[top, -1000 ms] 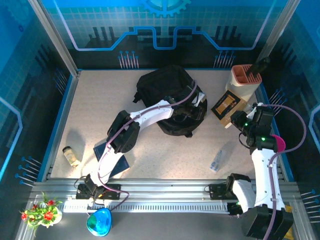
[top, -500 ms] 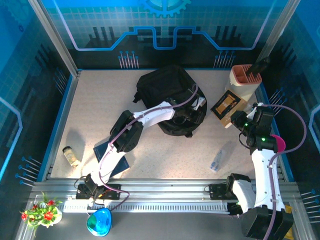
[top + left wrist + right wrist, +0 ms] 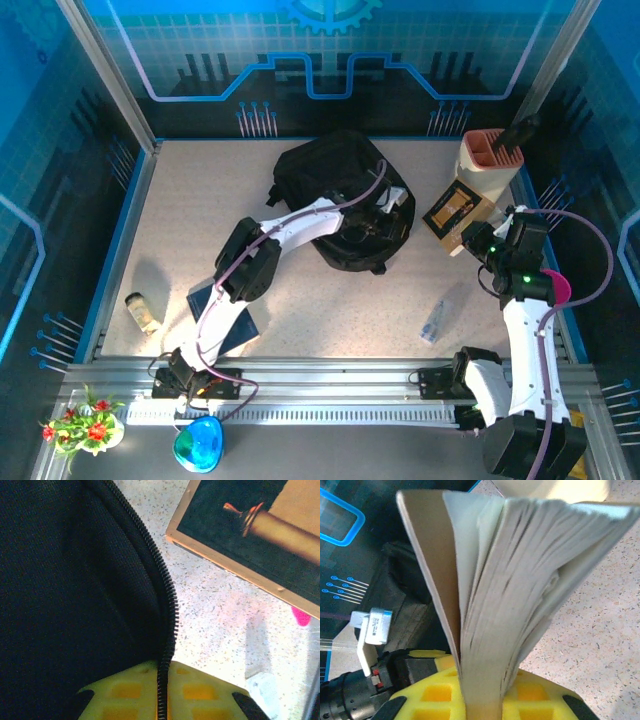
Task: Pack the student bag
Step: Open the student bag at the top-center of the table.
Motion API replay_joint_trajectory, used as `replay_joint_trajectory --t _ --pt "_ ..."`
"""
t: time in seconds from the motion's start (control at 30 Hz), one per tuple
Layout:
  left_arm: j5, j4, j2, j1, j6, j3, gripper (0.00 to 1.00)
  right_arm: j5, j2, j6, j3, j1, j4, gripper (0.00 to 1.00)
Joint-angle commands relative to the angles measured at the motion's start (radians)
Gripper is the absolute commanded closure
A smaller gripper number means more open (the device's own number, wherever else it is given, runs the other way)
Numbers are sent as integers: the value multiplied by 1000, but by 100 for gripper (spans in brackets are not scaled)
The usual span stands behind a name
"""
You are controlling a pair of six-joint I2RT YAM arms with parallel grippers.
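Student bag [image 3: 330, 180] | left fingers [image 3: 120, 695] pinch its zipper [image 3: 167, 595], wrist view | right fingers [image 3: 535, 695] clamp book [image 3: 520, 580]

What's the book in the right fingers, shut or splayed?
Splayed: on the book the cover peels away from the pages, which fan apart above the right fingers pinching it.

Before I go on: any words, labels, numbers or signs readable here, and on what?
None can be read.
Cover of the book: picture, no legible words.
white tag: blurred.
small bottle: label too small.
student bag: no lettering seen.
back wall: gear sign, no words.
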Motion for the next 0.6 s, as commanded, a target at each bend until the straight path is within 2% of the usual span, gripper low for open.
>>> replay_joint_trajectory --t 0.0,0.4,0.57 --pt "97 65 -89 16 -51 -39 88 -2 -29 -8 27 -12 52 95" --pt "92 99 -153 58 -63 -106 93 -5 -32 -8 33 -9 49 96" --pt "9 82 -219 74 -45 -114 96 -39 -33 -1 53 -6 40 95"
